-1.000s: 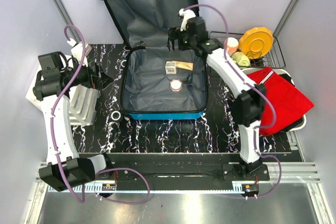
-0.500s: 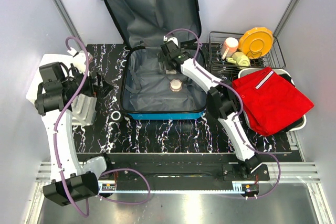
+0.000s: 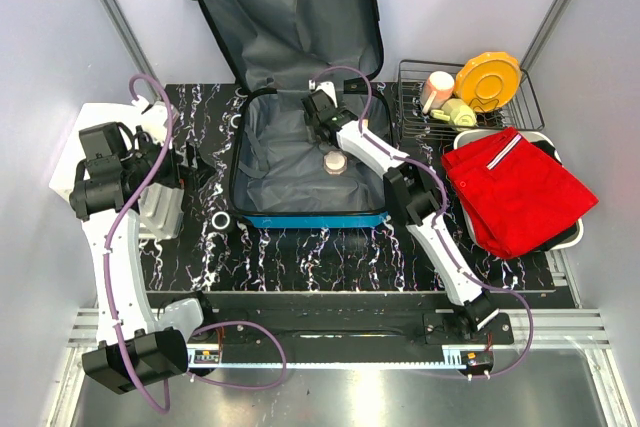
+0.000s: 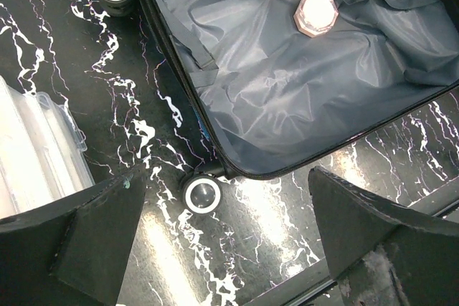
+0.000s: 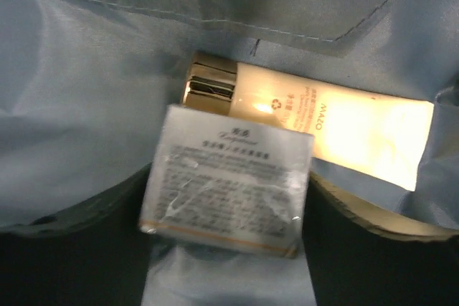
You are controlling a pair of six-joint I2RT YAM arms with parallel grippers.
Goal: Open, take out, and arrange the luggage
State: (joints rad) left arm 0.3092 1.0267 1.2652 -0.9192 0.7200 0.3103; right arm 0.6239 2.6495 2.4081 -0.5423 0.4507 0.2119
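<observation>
Luggage (image 3: 290,37) lies open on black marbled surface (image 3: 300,247), lid up vs back wall, crinkly grey lining. Inside: film-wrapped box (image 5: 226,184), cream tube (image 5: 344,127) w/ gold cap, faceted pink jar (image 4: 316,13). Right hand (image 5: 228,206) straddles box, can't tell if gripping; left hand (image 4: 226,177) spread wide, empty, by front wheel (image 4: 201,195). Red cloth (image 3: 520,192) fills white bin (image 3: 572,237) at right.

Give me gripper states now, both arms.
Left gripper: open, empty.
Right gripper: straddling the white box in the luggage; grip cannot be told.
</observation>
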